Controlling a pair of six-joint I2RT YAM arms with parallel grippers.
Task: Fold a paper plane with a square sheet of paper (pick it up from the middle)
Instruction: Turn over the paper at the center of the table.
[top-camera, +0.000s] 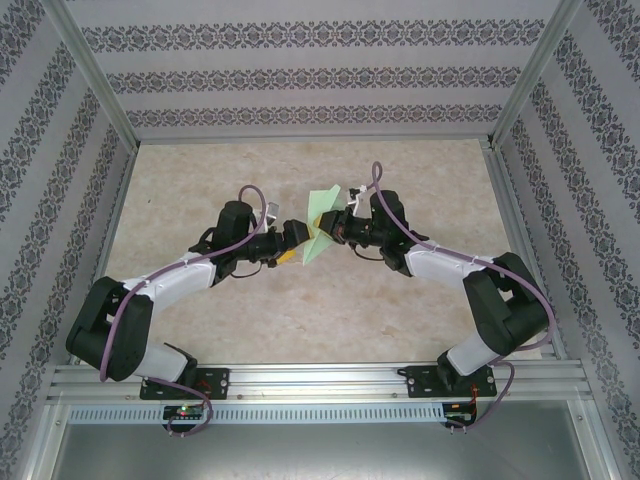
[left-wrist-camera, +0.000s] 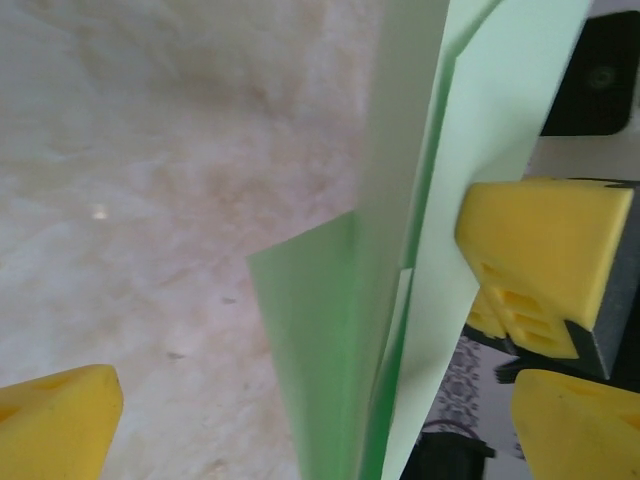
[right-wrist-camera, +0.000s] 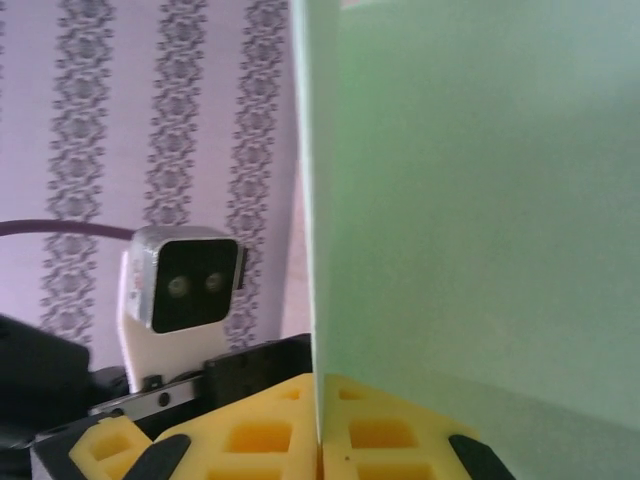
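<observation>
Right tool (top-camera: 340, 224) clamped shut on the green paper (top-camera: 322, 228), held upright above mid-surface (top-camera: 330, 320) from 3 o'clock | left tool (top-camera: 292, 243) wide open, straddling the sheet at 9 o'clock, gripping nothing | several folds visible; pointed dart shape, most folding apparently done

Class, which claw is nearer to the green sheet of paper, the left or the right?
Right. The right claw is shut on the paper, pinching it. The left claw is open, straddling the paper without gripping it.
</observation>
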